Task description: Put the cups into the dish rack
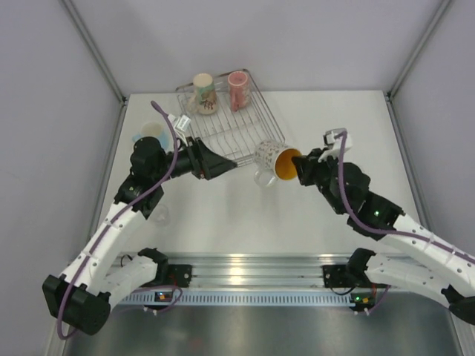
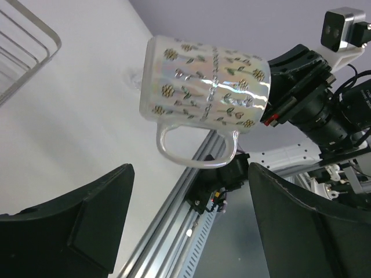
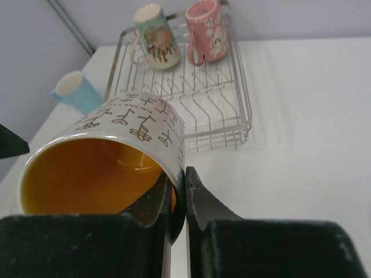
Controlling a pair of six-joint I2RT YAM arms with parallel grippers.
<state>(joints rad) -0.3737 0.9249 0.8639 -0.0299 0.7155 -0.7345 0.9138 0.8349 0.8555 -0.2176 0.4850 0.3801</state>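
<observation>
**Overhead view.** Pinches the mug (image 1: pixel 269 157) in the right gripper (image 1: pixel 298 166), fingers pressed together on the wall at the mouth. Holds it on its side, long axis running from four o'clock to ten o'clock: orange inside toward the gripper, base pointing away. Keeps it at the five o'clock corner of the dish rack (image 1: pixel 223 137), so the bare grid lies off toward eleven o'clock. Points the left gripper (image 1: pixel 225 165) at the mug's base from nine o'clock, jaws spread and holding nothing. Shows a cream cup (image 1: pixel 204 90) and a pink cup (image 1: pixel 237 87) at the far end of the dish rack, and a light blue cup (image 1: pixel 152 133) outside it at nine o'clock.

**Left wrist view.** Looks out between two spread black fingers (image 2: pixel 75 226) at the mug (image 2: pixel 206 81), clear of the table (image 2: pixel 87 127), handle (image 2: pixel 197 147) hanging down. Catches the right gripper (image 2: pixel 290 75) at its three o'clock end.

**Right wrist view.** Shows the fingers (image 3: pixel 200 214) closed on the mug wall, one inside and one outside. Puts the dish rack (image 3: pixel 246 110) at twelve o'clock, bare wire nearest.

**Next move, as a judgement.** Probably calls for a short carry toward eleven o'clock and a turn of the long axis to upright. Favours a handover to the left gripper first, already open and aimed at the mug.

**Surface and room.** Smooth white table, pale walls on three sides, plenty of space around.
</observation>
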